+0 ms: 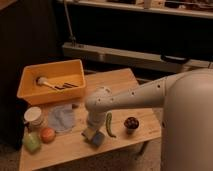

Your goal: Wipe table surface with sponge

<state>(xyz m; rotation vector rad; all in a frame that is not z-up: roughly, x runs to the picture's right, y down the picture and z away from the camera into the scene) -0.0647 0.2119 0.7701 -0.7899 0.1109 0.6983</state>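
The light tan wooden table surface [125,82] fills the middle of the camera view. My arm reaches in from the right and bends down near the table's front edge. The gripper [92,132] points down onto the tabletop, shut on the small blue sponge [97,139]. The sponge rests against the wood just left of a green chili. The fingers are mostly hidden by the wrist above them.
An orange-yellow bin [30,90] holding utensils stands at the back left. In front of it lie a pale blue-grey cloth [62,118], a cup [33,116], an orange fruit [47,134] and a green fruit [31,142]. A green chili [109,125] and a small dark bowl [131,123] sit right of the sponge.
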